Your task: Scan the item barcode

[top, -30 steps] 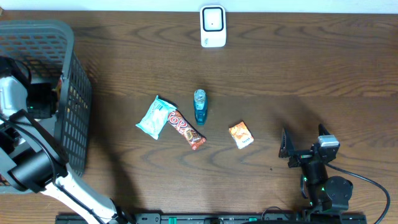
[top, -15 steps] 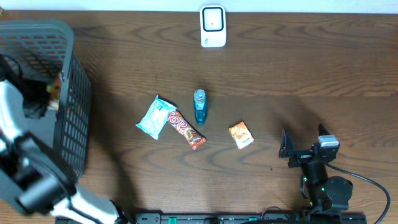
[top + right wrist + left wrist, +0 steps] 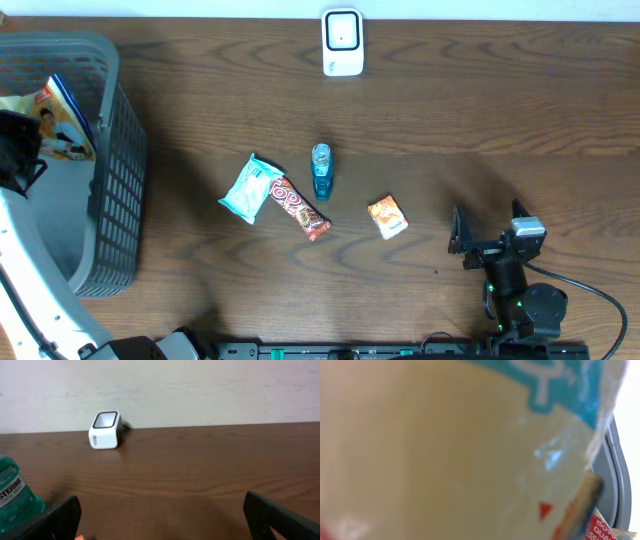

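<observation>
My left gripper is over the grey basket at the far left, shut on a snack bag with a blue edge and a printed picture. That bag fills the left wrist view, blurred and very close, and hides the fingers. The white barcode scanner stands at the table's far edge, and in the right wrist view the scanner is ahead to the left. My right gripper is held up above the table at the front right, open, with only bare table between its fingers.
On the table's middle lie a pale blue packet, a red candy bar, a blue mouthwash bottle and a small orange packet. The basket's rim shows beside the bag.
The left arm has lifted out of the basket, bringing the snack bag up into view above the basket's rim. The right arm has not moved.
</observation>
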Controlling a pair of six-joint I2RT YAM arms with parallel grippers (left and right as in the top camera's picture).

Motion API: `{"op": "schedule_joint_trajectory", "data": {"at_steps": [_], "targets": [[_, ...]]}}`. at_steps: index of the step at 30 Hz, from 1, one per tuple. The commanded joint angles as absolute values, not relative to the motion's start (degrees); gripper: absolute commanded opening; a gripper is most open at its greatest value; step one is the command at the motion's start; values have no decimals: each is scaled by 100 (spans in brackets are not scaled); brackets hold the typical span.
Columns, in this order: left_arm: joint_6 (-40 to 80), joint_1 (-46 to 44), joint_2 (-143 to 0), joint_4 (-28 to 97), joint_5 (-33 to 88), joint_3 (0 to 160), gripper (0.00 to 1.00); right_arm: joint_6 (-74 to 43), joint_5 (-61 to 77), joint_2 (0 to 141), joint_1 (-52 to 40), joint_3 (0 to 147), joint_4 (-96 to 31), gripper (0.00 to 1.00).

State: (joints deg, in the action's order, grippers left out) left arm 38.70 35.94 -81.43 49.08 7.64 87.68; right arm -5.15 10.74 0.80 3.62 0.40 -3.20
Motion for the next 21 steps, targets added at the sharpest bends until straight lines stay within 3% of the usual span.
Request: {"op": "schedule_joint_trajectory", "data": {"at_steps": [1,11,21], "targets": [[3771,3592,-7852,4718,1166,8838,7,-464,1107,75,338,32,-344,99],[3704,3387,-6416,3933,3214,8840,7,-464,1107,75,338,32,-344,99],[3227,1286,-6117,3933,3009,8838,7,-464,1107,75,338,32,-344,99]]}}
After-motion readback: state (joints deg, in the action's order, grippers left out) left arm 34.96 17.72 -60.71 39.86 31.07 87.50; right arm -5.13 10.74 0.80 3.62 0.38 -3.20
